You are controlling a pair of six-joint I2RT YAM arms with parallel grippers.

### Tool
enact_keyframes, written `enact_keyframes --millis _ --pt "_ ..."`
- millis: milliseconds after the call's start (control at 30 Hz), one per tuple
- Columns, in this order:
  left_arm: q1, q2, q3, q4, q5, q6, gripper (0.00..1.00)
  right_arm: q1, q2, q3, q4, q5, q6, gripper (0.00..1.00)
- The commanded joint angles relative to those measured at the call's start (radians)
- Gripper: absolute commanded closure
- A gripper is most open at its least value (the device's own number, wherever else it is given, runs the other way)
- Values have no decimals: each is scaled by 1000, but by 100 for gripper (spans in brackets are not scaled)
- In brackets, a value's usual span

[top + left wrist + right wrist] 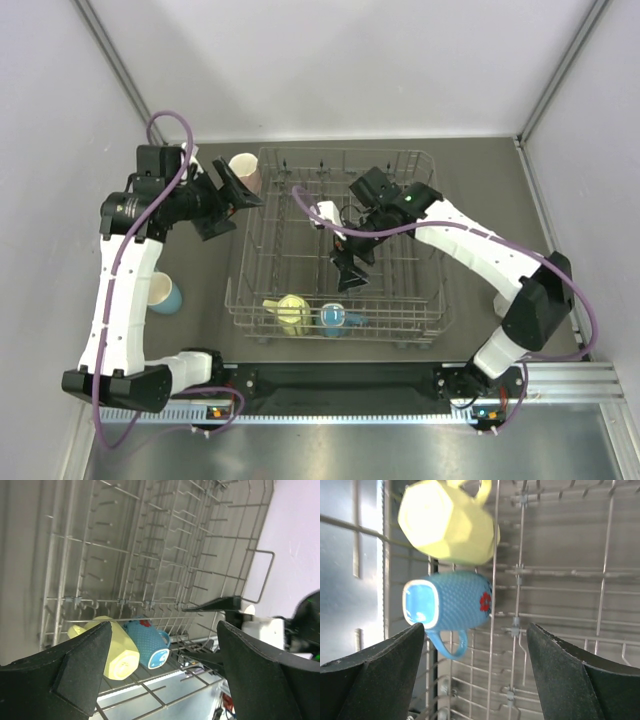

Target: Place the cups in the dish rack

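Looking down on the dark grey tabletop point(480, 180), finding the large rectangular grey wire dish rack point(280, 250) at its middle, long sides running along the far and near edges. Inside, in the row closest to the near edge, spotting two of the cups: the small yellow faceted ceramic mug point(292, 312) tipped on its side, and just beside it, toward the right edge, the blue dotted ceramic mug point(335, 318) with a red flower mark, also on its side, handle toward the right edge. Cannot tell whether touching or barely apart. Outside the rack, noting the pink ceramic mug point(245, 172) mouth up toward the far left corner, just beside the rack's corner there, and the light blue ceramic mug point(165, 293) mouth up near the left edge, close by the left arm. Holding nothing in the black left gripper point(164, 626): jaws spread wide, poised at the rack's left wall near the pink mug, facing across the tines. Holding nothing in the black right gripper point(476, 627) either: jaws wide apart, hanging over the rack's floor, the blue mug showing between the fingers
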Motion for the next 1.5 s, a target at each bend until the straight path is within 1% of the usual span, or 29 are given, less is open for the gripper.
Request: enact_keyframes --millis 0,67,100,133,200,233,300,333,400,433,467,500,600,700,733,900,1033,1267,1467 --pt "5 12 77 -96 -100 5 9 -1 -60 64 61 -89 55 18" --pt "5 22 97 -161 -188 -7 9 -3 -76 85 75 -54 104 18" --pt "5 25 112 -188 -286 -17 9 -3 -83 93 80 7 122 18" --pt "5 38 121 -254 -340 -26 9 -4 -89 100 89 44 162 18" --pt "5 56 146 -326 -432 -66 10 -9 -111 119 112 142 226 18" --pt "5 65 149 -354 -495 -76 17 -13 -117 127 120 269 315 18" --pt "7 53 111 -356 -534 -89 20 -21 -126 169 104 378 389 16" --pt "8 30 94 -356 -580 -118 21 -23 -126 186 91 488 456 16" --pt "12 6 42 -354 -627 -141 21 -39 -120 248 20 563 507 11" --pt "18 -5 25 -354 -667 -147 21 -45 -120 264 -6 561 532 9" --pt "24 -7 -6 -354 -684 -141 22 -52 -128 283 -35 555 532 1" --pt "30 -4 -23 -354 -698 -133 22 -62 -138 283 -43 535 561 0" --pt "74 16 -96 -353 -773 -113 26 -72 -194 251 -34 520 619 0" --pt "97 12 -173 -330 -831 -103 32 -73 -243 205 -23 486 638 0" --pt "128 -1 -188 -314 -835 -87 32 -73 -250 197 -24 482 644 0" --pt "186 -13 -280 -285 -888 -46 35 -76 -277 182 -52 518 647 0" --pt "242 -13 -336 -206 -916 32 36 -75 -286 188 -74 531 641 0" --pt "249 -18 -448 -60 -893 62 38 -75 -272 246 -133 552 603 0" --pt "251 16 -457 -17 -913 78 38 -75 -277 249 -135 551 604 0"
